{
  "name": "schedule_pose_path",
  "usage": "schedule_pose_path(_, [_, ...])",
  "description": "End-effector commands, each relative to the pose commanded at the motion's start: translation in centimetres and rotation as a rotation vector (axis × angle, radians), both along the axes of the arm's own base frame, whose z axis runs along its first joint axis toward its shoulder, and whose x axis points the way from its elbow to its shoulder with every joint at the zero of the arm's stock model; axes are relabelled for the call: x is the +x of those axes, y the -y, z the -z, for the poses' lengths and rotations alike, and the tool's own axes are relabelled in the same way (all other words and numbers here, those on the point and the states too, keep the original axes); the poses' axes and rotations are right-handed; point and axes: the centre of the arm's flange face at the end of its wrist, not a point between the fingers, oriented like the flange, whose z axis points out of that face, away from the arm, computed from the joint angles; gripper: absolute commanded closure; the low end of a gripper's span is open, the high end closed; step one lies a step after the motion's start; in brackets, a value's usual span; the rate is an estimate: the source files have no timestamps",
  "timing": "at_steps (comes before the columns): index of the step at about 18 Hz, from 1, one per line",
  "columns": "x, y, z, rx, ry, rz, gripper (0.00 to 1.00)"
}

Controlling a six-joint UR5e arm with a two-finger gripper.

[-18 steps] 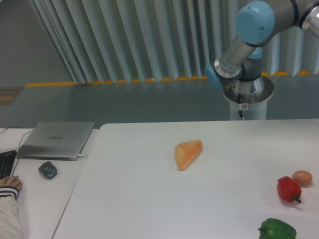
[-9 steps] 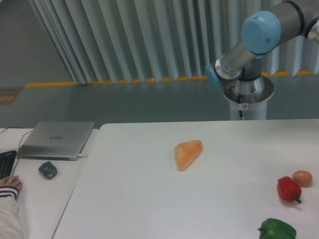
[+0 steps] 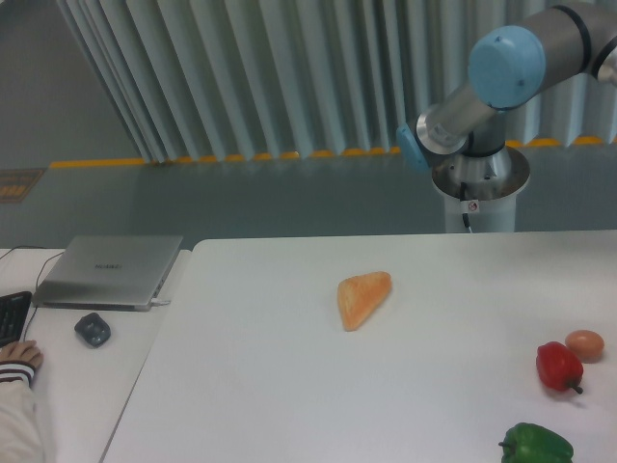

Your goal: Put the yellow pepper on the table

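Observation:
The yellow pepper is out of view. The white table [image 3: 289, 386] fills the lower part of the camera view. Only the arm's base [image 3: 479, 183] and a blue-capped joint [image 3: 514, 66] show at the upper right, behind the table's far edge. The arm runs out of the frame at the right, and my gripper is not in view.
An orange wedge-shaped piece [image 3: 363, 298] lies mid-table. At the right edge sit a red pepper [image 3: 558, 367], a small brown egg-shaped item [image 3: 584, 343] and a green pepper [image 3: 536, 445]. On the left desk are a laptop [image 3: 109, 271], a mouse [image 3: 93, 330] and a person's hand [image 3: 17, 359].
The blue-capped arm joint has shifted slightly to the right and down. Nothing on the table has moved.

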Motion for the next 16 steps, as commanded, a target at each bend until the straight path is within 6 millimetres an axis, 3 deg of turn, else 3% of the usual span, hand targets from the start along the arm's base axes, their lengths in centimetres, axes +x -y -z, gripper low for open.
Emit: schedule_pose_path(16, [-0.7,-0.8,2.1,0.016,-0.027,-0.002,0.00])
